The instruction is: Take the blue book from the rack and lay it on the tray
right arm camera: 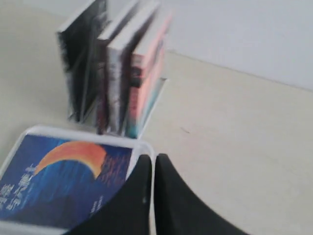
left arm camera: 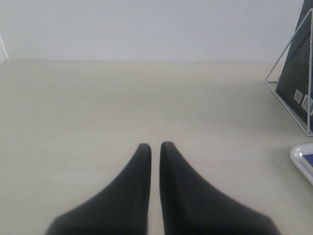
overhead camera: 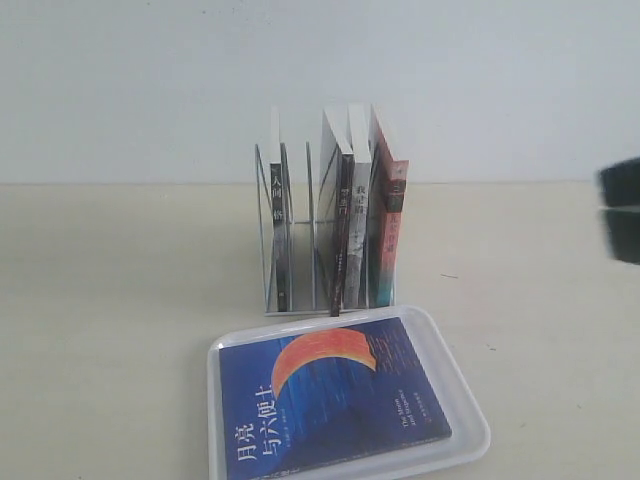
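The blue book [overhead camera: 330, 400] lay flat and cover up inside the tray [overhead camera: 472, 420], its orange-red crescent toward the rack [overhead camera: 268, 230] and its white title toward the near edge. It sat slightly skewed, with a strip of white tray floor showing along the right side and its left and far edges close to the rims. The tray's near rim ran out of the exterior view at the bottom. Its far rim sat just in front of the rack's base; whether they touched could not be told. In the rack, one dark-spined book [overhead camera: 281, 230] stood upright in a left slot, then empty slots, then three books packed together on the right: a brown-black-spined book [overhead camera: 343, 235], a pale-spined book [overhead camera: 360, 215] and a red-and-teal-spined book [overhead camera: 390, 235]. The pale surface [overhead camera: 110, 300] lay bare and wide to the left and right of the rack and tray. The right arm [overhead camera: 622, 185] showed only as a dark blur at the right edge of the exterior view, well apart from the rack. The right hand [right arm camera: 153, 159] had its fingers drawn almost together with only a sliver between them, gripping nothing, its tips high over the table, off to the right of the tray. The left hand [left arm camera: 155, 146] was likewise nearly closed and empty, over bare surface, well off to the side of the rack.
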{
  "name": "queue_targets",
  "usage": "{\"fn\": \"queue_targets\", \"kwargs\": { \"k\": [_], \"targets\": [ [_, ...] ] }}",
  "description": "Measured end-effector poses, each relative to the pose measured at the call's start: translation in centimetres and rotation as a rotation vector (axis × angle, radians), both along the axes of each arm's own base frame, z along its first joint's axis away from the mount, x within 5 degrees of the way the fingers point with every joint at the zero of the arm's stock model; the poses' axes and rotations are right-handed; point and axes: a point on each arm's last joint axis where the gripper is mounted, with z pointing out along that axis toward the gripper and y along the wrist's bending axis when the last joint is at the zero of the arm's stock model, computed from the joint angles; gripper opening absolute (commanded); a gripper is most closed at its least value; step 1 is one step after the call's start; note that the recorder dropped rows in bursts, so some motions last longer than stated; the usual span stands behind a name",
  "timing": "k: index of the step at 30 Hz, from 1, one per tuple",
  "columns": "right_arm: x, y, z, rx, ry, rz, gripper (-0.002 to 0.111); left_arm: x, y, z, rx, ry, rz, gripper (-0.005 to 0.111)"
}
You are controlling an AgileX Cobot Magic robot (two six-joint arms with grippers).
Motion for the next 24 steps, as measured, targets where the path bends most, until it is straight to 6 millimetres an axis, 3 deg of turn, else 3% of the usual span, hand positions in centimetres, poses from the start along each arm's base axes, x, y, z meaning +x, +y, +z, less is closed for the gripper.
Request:
{"fn": "queue_targets", "kwargs": {
  "k": [5,9,15,24],
  "targets": [
    [-4.5,-6.5,-1.7,0.255,-0.156,-0.321,0.001,0.0,0.0,0.0,0.000,0.000,0.000,0.006],
    [-8.2,-8.8,-2.1,0.372,-0.305,-0.508,0.001,0.0,0.0,0.0,0.000,0.000,0.000,0.006],
    [-11.6,-9.6,-2.0,0.444,-0.442,-0.570,0.001,0.0,0.0,0.0,0.000,0.000,0.000,0.006],
    [-11.2,-8.9,-3.3,0.448,-0.406,-0.505,0.001,0.0,0.0,0.0,0.000,0.000,0.000,0.006]
  ]
}}
